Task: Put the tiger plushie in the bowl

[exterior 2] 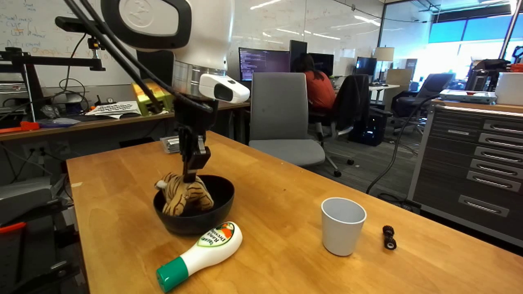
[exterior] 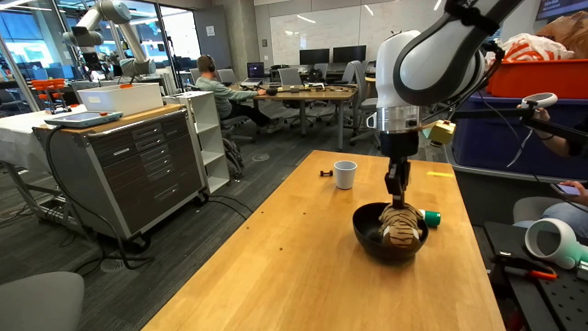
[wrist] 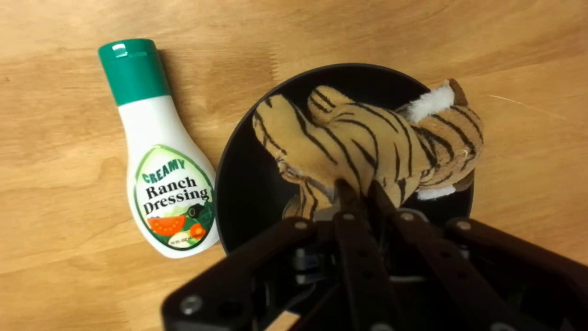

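Observation:
The tiger plushie point(exterior: 400, 227), tan with dark stripes, lies inside the black bowl point(exterior: 379, 253). In an exterior view the plushie point(exterior 2: 173, 192) leans on the rim of the bowl point(exterior 2: 196, 226). In the wrist view the plushie point(wrist: 367, 133) stretches across the bowl point(wrist: 250, 197), and its head sticks out past the right rim. My gripper point(exterior: 398, 202) points straight down over the bowl. In the wrist view the gripper's fingertips point(wrist: 359, 186) are close together against the plushie, with nothing held between them. The gripper point(exterior 2: 189, 177) hides part of the plushie's back.
A ranch dressing bottle point(wrist: 156, 133) with a green cap lies on the wooden table point(exterior: 275, 285) close beside the bowl; it also shows in an exterior view point(exterior 2: 214, 245). A white cup point(exterior 2: 343, 228) stands farther off, with a small dark dumbbell-shaped object point(exterior 2: 389, 237) beside it.

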### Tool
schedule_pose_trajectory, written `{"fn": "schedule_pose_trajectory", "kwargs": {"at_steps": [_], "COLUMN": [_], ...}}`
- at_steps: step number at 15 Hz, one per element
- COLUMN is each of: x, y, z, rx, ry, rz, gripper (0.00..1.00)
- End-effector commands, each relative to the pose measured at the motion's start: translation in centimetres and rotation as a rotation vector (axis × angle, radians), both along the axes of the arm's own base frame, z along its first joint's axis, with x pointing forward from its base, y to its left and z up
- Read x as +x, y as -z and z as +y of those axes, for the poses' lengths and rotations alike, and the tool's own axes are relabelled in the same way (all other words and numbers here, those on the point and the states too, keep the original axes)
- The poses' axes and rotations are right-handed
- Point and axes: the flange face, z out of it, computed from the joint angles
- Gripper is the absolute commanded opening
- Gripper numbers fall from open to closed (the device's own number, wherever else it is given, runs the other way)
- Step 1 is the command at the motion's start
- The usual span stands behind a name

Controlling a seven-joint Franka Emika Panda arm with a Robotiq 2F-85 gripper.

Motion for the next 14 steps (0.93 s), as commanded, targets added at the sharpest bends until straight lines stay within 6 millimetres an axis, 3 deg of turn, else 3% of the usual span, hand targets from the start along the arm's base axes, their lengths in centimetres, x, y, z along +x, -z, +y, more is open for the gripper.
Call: {"fn": "schedule_pose_trajectory", "kwargs": {"at_steps": [1,2,10,14], "x": [0.8,0.9,1.7,1.5], "y": [0.4,0.5,-1.0,-3.6], "z": [-0.5,-0.6,-0.7,0.6], "rx": [-0.027,-0.027,-0.025,-0.006], "ry": [0.012,0.017,0.041,0.018], "rz": [-0.002,-0.004,-0.043,-0.078], "gripper": [0.35,0.37,0.98,1.00]}}
